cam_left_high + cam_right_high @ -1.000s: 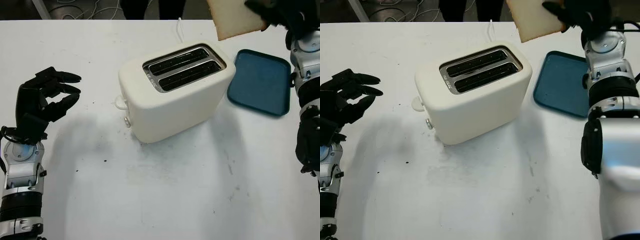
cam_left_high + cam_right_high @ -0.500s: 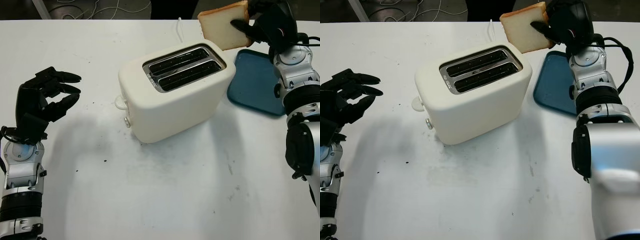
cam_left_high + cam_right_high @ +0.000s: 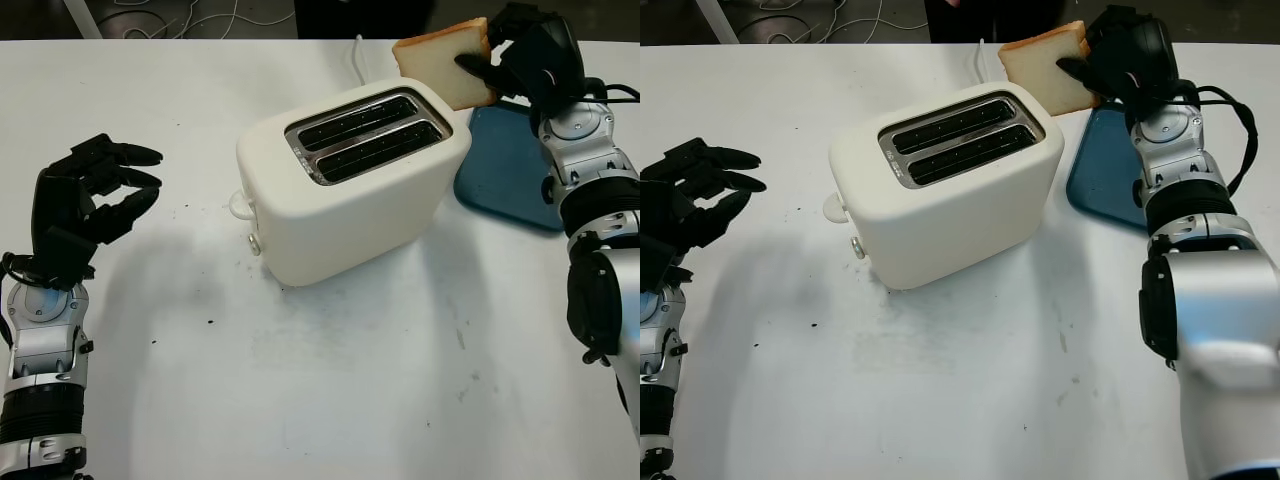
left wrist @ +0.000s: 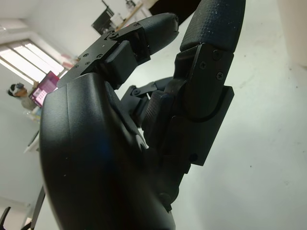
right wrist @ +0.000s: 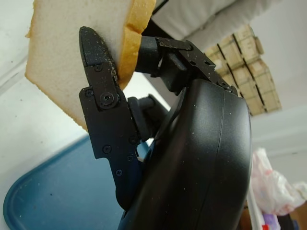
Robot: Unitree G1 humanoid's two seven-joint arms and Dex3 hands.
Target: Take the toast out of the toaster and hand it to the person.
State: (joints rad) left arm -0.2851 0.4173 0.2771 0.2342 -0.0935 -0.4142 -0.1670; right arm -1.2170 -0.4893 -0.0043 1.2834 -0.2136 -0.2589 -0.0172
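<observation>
I have the right hand pinching the toast between its fingers, holding the slice in the air above the far right corner of the toaster and beside the blue tray near the tabletop's far right edge. Both toaster slots look empty and dark. My left hand hovers open over the tabletop's left side, well apart from the toaster, holding nothing.
</observation>
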